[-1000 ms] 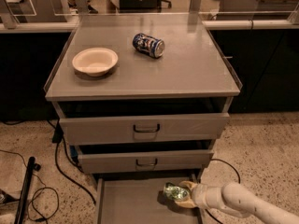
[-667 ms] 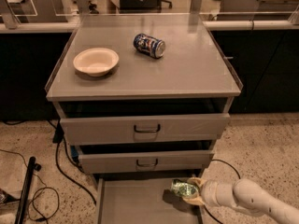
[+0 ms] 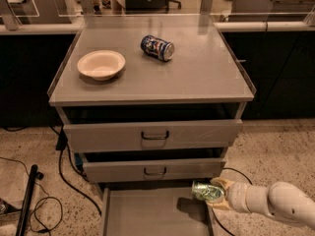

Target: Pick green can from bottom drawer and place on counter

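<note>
The green can (image 3: 205, 191) is a shiny green and silver mottled can held above the right side of the open bottom drawer (image 3: 147, 213), with its shadow on the drawer floor. My gripper (image 3: 215, 193) comes in from the right on a white arm and is shut on the can, lifted level with the drawer's right wall. The counter (image 3: 197, 77) is the flat grey cabinet top above the drawers.
A white bowl (image 3: 101, 64) sits on the counter's left side and a blue, white and red can (image 3: 157, 47) lies near its back middle. Two grey drawers with dark handles (image 3: 155, 135) stand slightly open. Black cables and a pole (image 3: 27, 200) lie on the floor at left.
The gripper has lifted the green can up off the drawer floor and carried it slightly to the right; the arm has risen with it.
</note>
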You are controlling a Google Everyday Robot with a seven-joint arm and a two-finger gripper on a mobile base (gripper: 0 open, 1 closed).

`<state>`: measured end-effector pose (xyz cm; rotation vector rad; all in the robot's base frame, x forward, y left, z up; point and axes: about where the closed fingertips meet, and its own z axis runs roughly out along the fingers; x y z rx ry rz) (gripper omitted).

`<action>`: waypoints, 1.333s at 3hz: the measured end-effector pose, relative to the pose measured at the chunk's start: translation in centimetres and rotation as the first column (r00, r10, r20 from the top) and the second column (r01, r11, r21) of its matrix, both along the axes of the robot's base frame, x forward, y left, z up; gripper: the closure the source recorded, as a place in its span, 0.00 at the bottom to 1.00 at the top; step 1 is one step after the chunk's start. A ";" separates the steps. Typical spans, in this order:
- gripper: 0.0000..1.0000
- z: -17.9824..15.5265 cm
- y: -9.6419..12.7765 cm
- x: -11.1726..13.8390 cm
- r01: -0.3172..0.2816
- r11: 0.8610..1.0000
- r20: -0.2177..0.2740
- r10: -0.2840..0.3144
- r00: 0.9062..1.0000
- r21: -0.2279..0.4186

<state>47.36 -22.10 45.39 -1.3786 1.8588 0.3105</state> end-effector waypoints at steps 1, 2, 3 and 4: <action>1.00 0.0 0.0 0.0 0.000 1.000 0.000 0.000 1.000 0.000; 1.00 2.0 0.3 0.7 -0.006 1.000 0.029 0.007 1.000 -0.030; 1.00 6.5 1.1 1.3 -0.020 0.997 0.090 0.026 0.996 -0.070; 1.00 11.9 1.8 1.4 -0.024 0.993 0.158 0.043 0.987 -0.118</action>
